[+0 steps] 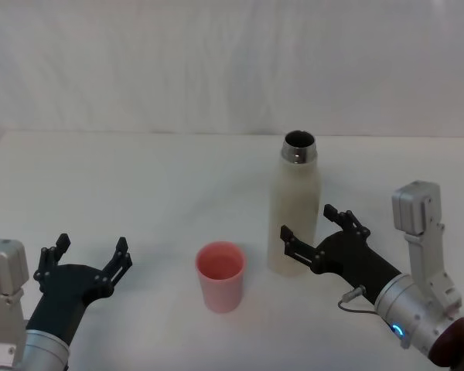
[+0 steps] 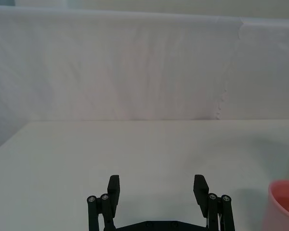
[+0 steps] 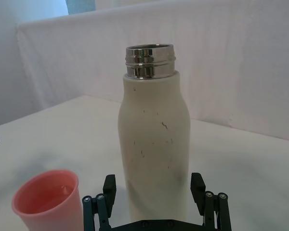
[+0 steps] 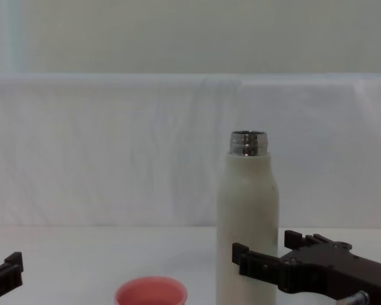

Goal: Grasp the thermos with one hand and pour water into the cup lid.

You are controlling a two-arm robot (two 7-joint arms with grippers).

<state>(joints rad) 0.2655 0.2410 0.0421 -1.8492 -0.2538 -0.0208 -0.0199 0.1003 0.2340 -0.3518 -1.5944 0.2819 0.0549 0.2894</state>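
Tall cream-white cylindrical thermos [image 1: 295, 209] with open shiny steel neck, upright on table. Short salmon-pink plastic cup lid [image 1: 220, 276] upright, mouth up, near thermos's left.

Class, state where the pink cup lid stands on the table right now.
In the head view the cup lid stands upright near the table's front middle, just left of the thermos, between the open left gripper and the open right gripper.

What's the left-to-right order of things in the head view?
left pincer → cup lid → thermos → right pincer, open around the thermos's lower body
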